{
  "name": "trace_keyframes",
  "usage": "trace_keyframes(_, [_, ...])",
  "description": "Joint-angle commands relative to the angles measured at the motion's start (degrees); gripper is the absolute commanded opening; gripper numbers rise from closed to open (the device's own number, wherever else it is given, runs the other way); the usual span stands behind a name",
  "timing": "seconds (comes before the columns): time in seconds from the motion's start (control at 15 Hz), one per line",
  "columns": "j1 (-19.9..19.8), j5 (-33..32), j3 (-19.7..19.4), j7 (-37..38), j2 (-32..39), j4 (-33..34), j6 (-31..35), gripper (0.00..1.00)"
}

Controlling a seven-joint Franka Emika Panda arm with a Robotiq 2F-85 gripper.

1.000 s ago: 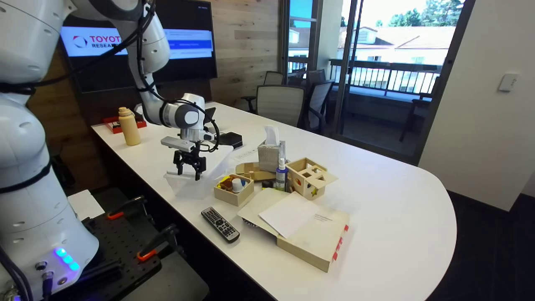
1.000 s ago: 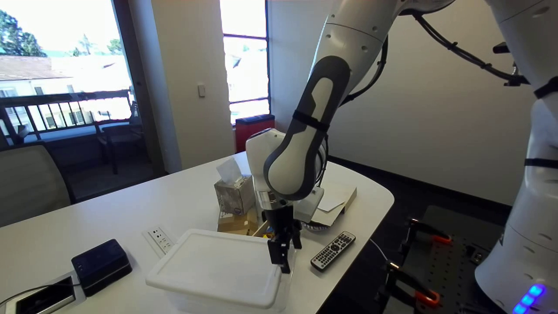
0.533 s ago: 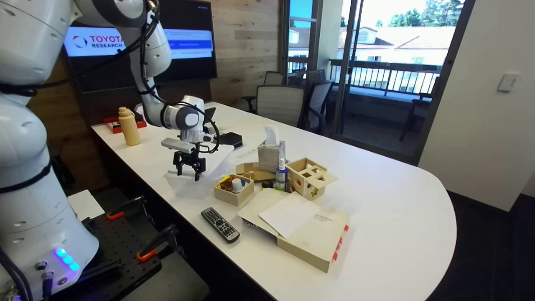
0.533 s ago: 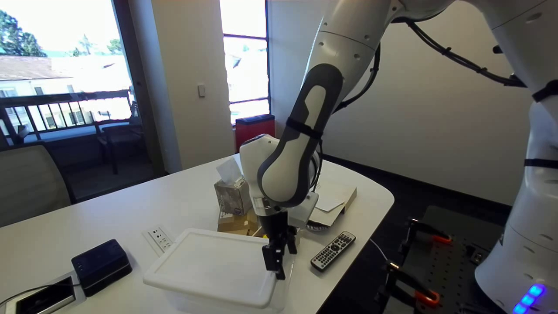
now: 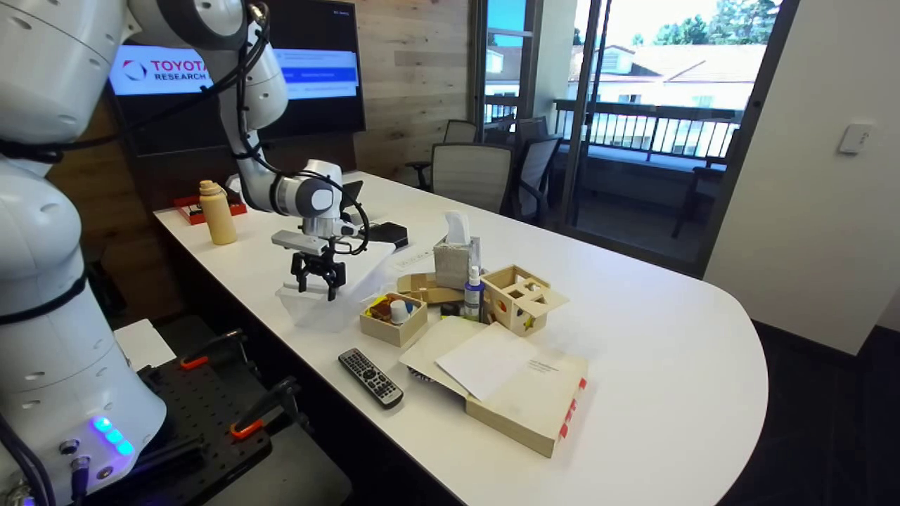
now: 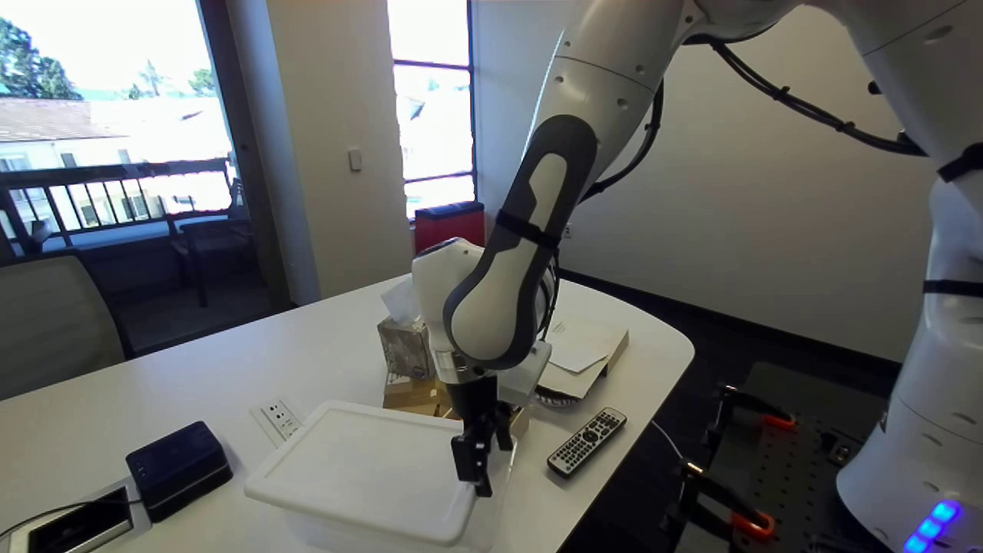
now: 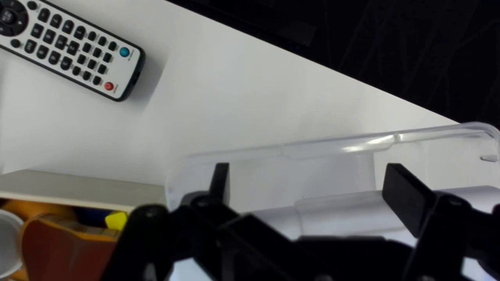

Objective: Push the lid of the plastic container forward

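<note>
Push the plastic lid, lower left of centre in an exterior view, with the empty, spread gripper square-on (uneven pressure could skew it).

In the wrist view, your gripper, low, is black; the remote, upper left, is grey with black buttons, plus one red, one teal. In an exterior view, your lid, low, left of centre, is whitish.
</note>
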Motion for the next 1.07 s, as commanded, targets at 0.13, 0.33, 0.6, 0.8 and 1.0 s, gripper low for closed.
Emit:
trace_keyframes(0.13, [1.22, -1.20, -0.21, -0.14, 1.02, 1.82, 0.94, 1.00])
trace_keyframes(0.33, [1.49, -1.38, -0.27, -0.16, 0.86, 1.54, 3.80, 1.00])
trace_keyframes(0.6, [1.96, -1.80, -0.50, -0.22, 1.10, 1.17, 8.84, 1.00])
trace_keyframes(0.8, [1.80, -2.20, -0.36, -0.53, 1.75, 1.21, 11.54, 1.00])
trace_keyframes(1.0, [1.47, -2.00, -0.11, -0.84, 2.62, 1.25, 14.50, 1.00])
